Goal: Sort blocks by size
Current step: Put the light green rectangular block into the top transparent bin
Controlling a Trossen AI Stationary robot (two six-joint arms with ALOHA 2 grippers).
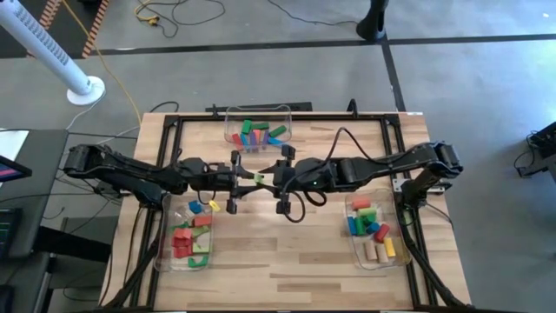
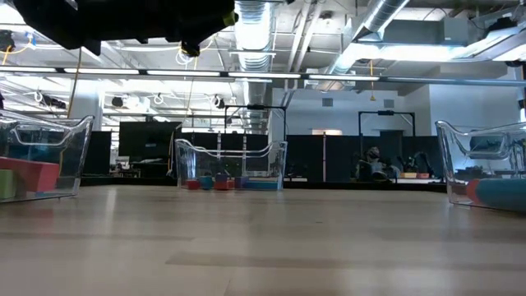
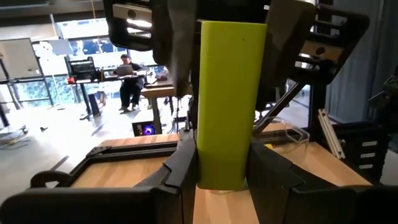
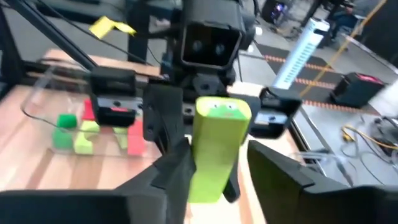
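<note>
Above the middle of the wooden table [image 1: 287,252], the two grippers meet end to end around one long yellow-green block [image 1: 258,178]. From overhead it is only a sliver between dark fingers. The left wrist view shows the left gripper [image 3: 222,168] clamped on its lower end. The right wrist view shows the right gripper [image 4: 221,165] with its fingers spread, one touching the block, the other standing clear. The low view cuts the left arm off at its upper edge (just a dark shape).

A clear plastic bin at the far edge [image 1: 258,130] holds small red, green and blue blocks. The left bin [image 1: 165,252] holds larger red and green ones; its contents are blurred at table height. The right bin [image 1: 401,252] holds cylinders and blocks in blue, green, red, yellow and tan.
</note>
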